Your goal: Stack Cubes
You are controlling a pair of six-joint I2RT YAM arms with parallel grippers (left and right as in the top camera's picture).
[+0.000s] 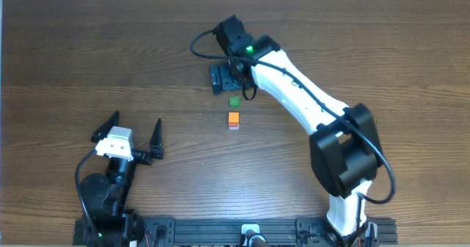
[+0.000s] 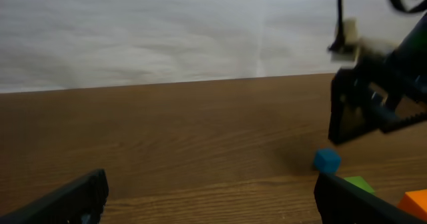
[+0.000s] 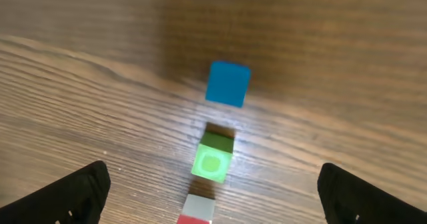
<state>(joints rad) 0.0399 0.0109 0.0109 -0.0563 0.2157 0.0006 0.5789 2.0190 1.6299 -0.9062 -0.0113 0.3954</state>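
Wood-grain tabletop [image 1: 73,56], pale wall [image 2: 133,31] behind it in the left wrist view. We had the right gripper [image 1: 222,79] hanging over the far middle of the table, jaws spread wide and holding nothing. We saw the blue cube [image 3: 228,84] flat on the wood below it, roughly centred between the jaws (the left wrist view showed a gap between gripper and cube, so no contact). Next out, toward the arm bases, the green cube [image 3: 213,159] sat just beside the blue one and in line with it. Beyond that was the orange cube [image 1: 233,117], near the green one but apart from it. It had a paler sliver [image 1: 233,127] at its near edge, and we could not tell whether that was a cube under it or one beside it. Well apart from all of this, the left gripper [image 1: 136,119] sat near its own base at the table's near left. Its jaws were also spread wide and empty.
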